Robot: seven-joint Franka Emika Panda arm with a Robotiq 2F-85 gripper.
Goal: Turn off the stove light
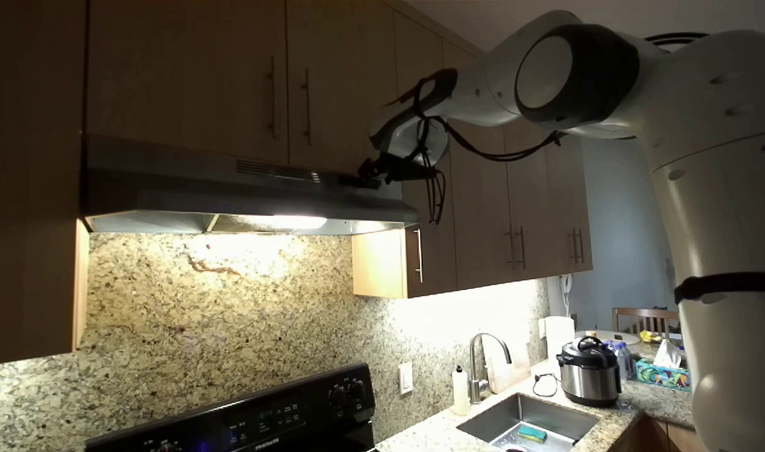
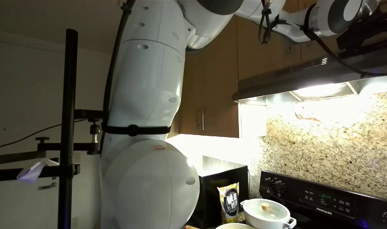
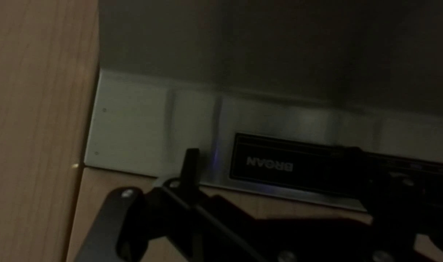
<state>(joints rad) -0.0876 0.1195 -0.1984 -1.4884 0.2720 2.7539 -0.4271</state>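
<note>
The stove light (image 1: 298, 222) glows under the range hood (image 1: 244, 191) in an exterior view; it also glows in an exterior view (image 2: 320, 90). The hood's black control panel (image 1: 358, 181) is on its front face. In the wrist view the panel (image 3: 268, 164) shows upside-down BROAN lettering, and its right part is dark and partly behind a finger. My gripper (image 3: 272, 154) is open and empty, its fingers apart in front of the hood face. The right fingertip overlaps the panel in view; I cannot tell if it touches. In an exterior view the gripper (image 1: 375, 169) is at the panel.
Wooden cabinets (image 1: 341, 81) with bar handles stand directly above and beside the hood. Below are the stove's control panel (image 2: 323, 198), a white lidded pot (image 2: 266, 216) and a sink (image 1: 514, 414). A cable (image 2: 342, 62) hangs from the arm near the hood.
</note>
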